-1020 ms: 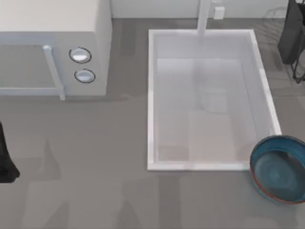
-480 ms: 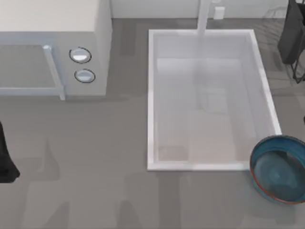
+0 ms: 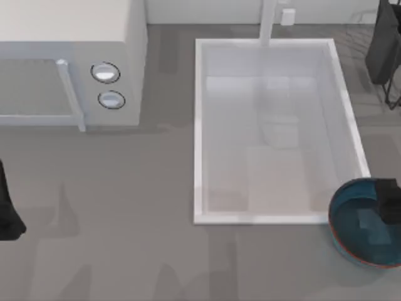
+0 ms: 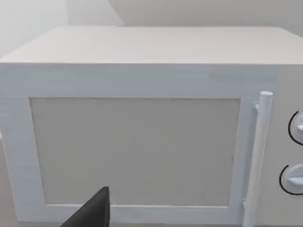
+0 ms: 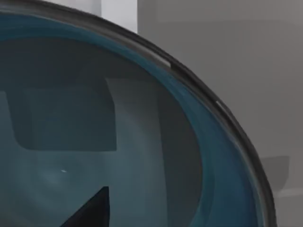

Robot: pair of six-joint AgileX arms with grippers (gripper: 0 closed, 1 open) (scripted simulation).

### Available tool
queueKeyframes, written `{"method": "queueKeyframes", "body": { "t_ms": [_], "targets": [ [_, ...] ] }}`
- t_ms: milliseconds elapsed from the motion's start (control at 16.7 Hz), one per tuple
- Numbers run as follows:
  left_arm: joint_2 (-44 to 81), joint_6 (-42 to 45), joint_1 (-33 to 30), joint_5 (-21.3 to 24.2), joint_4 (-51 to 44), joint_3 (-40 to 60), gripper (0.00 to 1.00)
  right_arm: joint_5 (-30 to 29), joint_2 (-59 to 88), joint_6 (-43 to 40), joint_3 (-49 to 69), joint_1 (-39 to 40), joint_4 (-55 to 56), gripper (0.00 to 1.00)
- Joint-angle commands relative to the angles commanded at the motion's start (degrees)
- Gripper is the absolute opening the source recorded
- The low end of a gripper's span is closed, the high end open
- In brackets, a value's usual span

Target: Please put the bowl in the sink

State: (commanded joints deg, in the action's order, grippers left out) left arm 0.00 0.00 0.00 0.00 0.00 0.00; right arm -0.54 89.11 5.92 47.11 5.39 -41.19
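Right gripper (image 3: 390, 199) arrived over bowl (image 3: 351, 227)

The grey table (image 3: 125, 207) carries microwave (image 3: 69, 63), sink (image 3: 199, 157) and bowl (image 3: 351, 219).

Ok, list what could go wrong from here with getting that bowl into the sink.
1. The bowl sits at the top view's right edge, partly cut off; a push from the right gripper above it might slide it away.
2. The sink has a raised rim beside the bowl; a low carry could clip it.
3. The right wrist view shows a curved, glazed wall, so a rim pinch may slip.
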Motion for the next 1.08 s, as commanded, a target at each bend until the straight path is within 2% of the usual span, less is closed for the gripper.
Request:
{"method": "queueKeyframes", "body": {
  "t_ms": [360, 1080],
  "targets": [
    [0.00, 0.00, 0.00, 0.00, 0.00, 0.00, 1.00, -0.01, 1.60, 0.07, -2.00, 0.03, 3.07, 1.00],
    [0.00, 0.00, 0.00, 0.00, 0.00, 0.00, 1.00, -0.01, 1.60, 0.07, -2.00, 0.03, 3.07, 0.10]
  ]
}}
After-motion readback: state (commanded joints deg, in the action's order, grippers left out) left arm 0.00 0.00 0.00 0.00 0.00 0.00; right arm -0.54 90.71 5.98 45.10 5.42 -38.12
